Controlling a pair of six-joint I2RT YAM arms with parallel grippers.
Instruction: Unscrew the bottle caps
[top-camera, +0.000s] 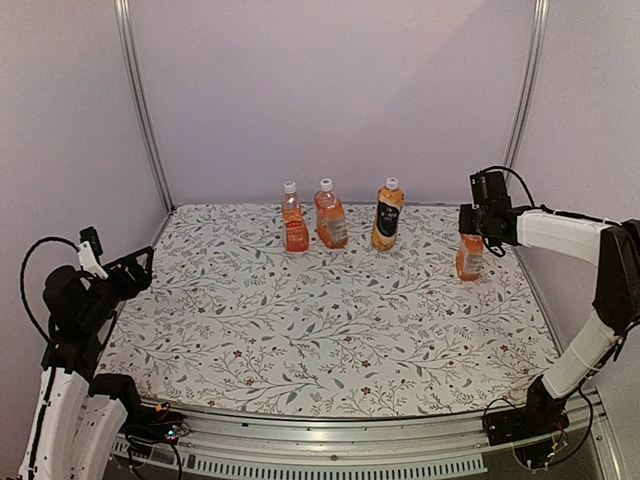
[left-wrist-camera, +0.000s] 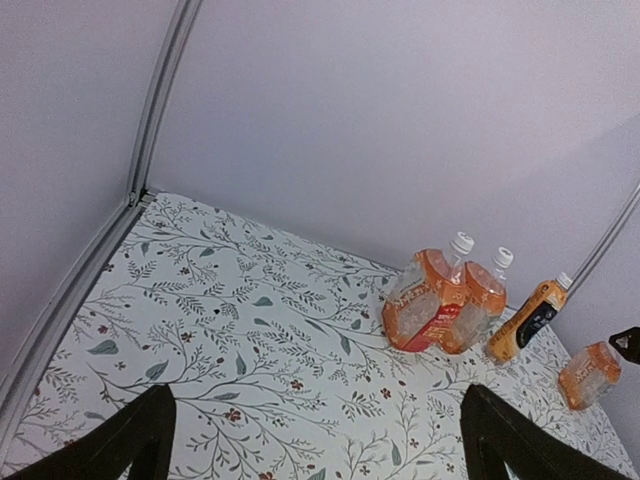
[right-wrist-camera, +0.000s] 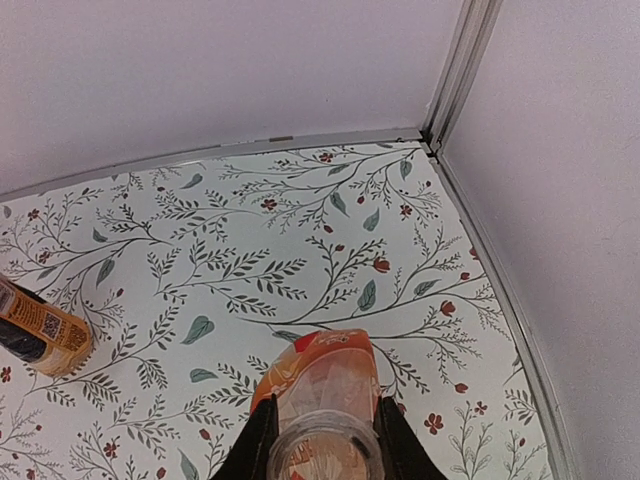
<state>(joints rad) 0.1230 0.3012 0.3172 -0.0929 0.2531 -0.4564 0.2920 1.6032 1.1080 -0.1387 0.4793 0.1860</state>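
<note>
Cap one (top-camera: 290, 186), cap two (top-camera: 326, 184) and cap three (top-camera: 392, 183) sit white on upright bottles, well ahead and to the right of my left gripper (left-wrist-camera: 320, 445), whose fingers are spread wide on nothing. My right gripper (right-wrist-camera: 326, 410) is the nearer one to any work, pinching the neck of the fourth bottle (right-wrist-camera: 318, 365), which stands upright straight below it. Its mouth is half cut off and looks clear, with no cap on it.
</note>
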